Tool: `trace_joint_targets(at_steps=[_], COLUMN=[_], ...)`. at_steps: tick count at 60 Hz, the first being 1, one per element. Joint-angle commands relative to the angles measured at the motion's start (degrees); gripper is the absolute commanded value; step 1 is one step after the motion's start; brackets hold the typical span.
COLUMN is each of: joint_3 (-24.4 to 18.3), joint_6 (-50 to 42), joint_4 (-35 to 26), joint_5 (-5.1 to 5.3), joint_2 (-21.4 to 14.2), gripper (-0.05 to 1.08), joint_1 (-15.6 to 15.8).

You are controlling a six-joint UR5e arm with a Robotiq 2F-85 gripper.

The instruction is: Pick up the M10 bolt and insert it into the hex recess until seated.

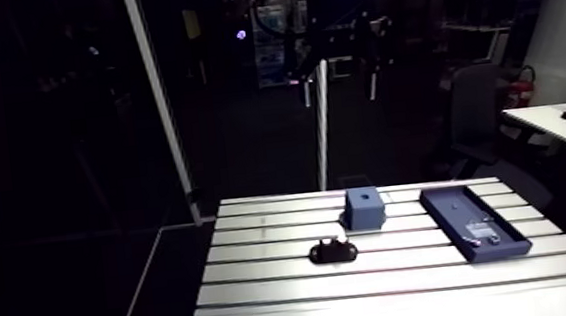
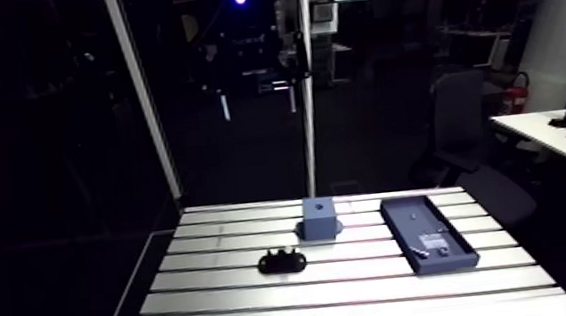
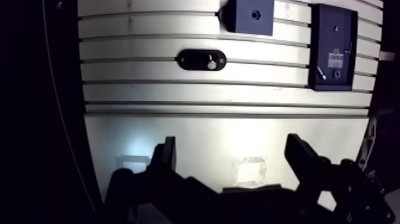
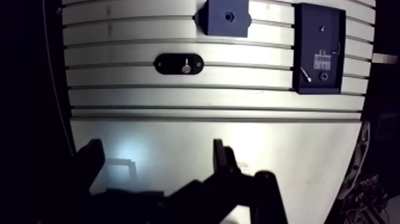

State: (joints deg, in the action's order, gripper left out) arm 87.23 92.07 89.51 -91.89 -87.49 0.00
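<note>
The gripper point(image 3: 232, 143) was seen in the wrist view with its two fingers point(image 3: 168, 156) spread wide and released. Nothing was held between them, and only bare table point(image 3: 178, 95) showed in the gap. The slotted aluminium table was seen to run ahead of the gripper.

The bolt point(image 3: 212, 63) was found in a black oval holder point(image 3: 191, 59) ahead of the gripper and well apart from it. Its bright metal end was turned upward, and it was set off-centre in the holder, toward the end nearer the tray. It was untouched by the gripper.

A blue block point(image 3: 241, 21) was placed farther ahead, beyond the holder and close to it but not touching. A small dark recess point(image 3: 255, 14) was seen in its top face, with nothing in it. Its hex shape could be made out.

A dark blue tray point(image 3: 324, 18) was laid lengthwise across the table slots; in the arm view it was seen to the right of the block, apart from it. A pale label point(image 3: 337, 59) and a small metal pin point(image 3: 321, 73) were seen on its floor.
</note>
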Motion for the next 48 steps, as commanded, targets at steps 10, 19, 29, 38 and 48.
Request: trace_joint_targets(at_steps=[10,19,29,38,48], joint_3=[-6.68,-6.59,-5.77,-4.86,-3.34], joint_6=[5.80,5.80,5.71,5.62,5.37], joint_4=[-3.87,-3.87,-3.70,-3.51,-1.54], joint_5=[-0.35,-0.42,-0.26,-0.42,-0.52], joint_2=[2.55,2.55,2.46,2.46,2.55], gripper=[0.01,0.01,0.01,0.01,0.01], joint_1=[1.41,1.41,1.41,1.41,1.41])
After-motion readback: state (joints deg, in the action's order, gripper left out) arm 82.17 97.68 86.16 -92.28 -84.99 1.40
